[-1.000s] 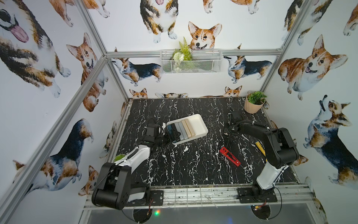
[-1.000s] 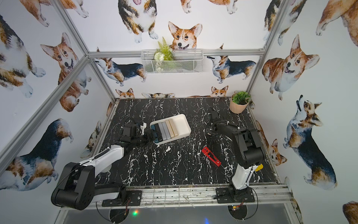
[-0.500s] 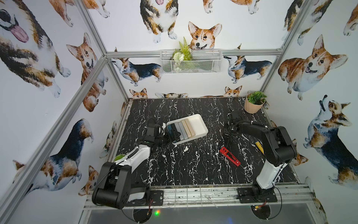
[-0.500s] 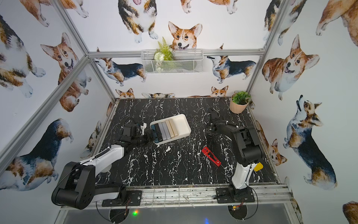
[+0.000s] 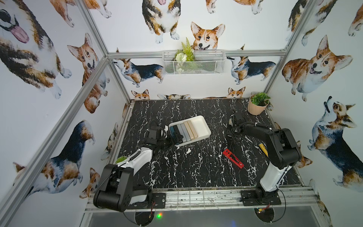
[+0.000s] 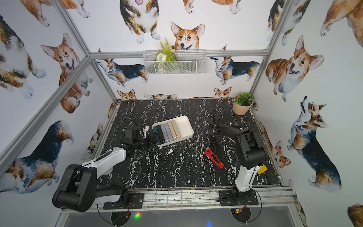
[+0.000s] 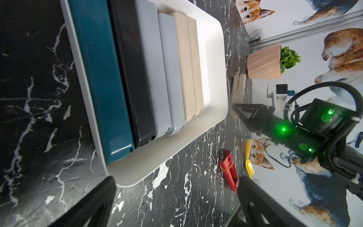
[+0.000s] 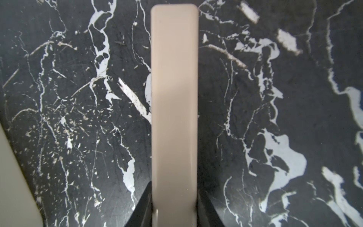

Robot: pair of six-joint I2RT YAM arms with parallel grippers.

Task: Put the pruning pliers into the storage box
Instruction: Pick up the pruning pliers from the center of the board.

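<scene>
Pinching beige bar (image 8: pixel 174 98), right gripper (image 8: pixel 174 208); left gripper (image 7: pixel 174 188) wide.

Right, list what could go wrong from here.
1. The right gripper clamps the slim beige plastic bar near one end, so it may droop or slip when lifted.
2. The open left gripper sits at a corner of the shallow white plastic tray; a bump could shift it before placement.

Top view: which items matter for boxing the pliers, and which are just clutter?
Job: white tray, six bars in it, beige bar in right gripper, red pliers lying loose.
Clutter: yellow shovel, potted plant, wire basket.
</scene>
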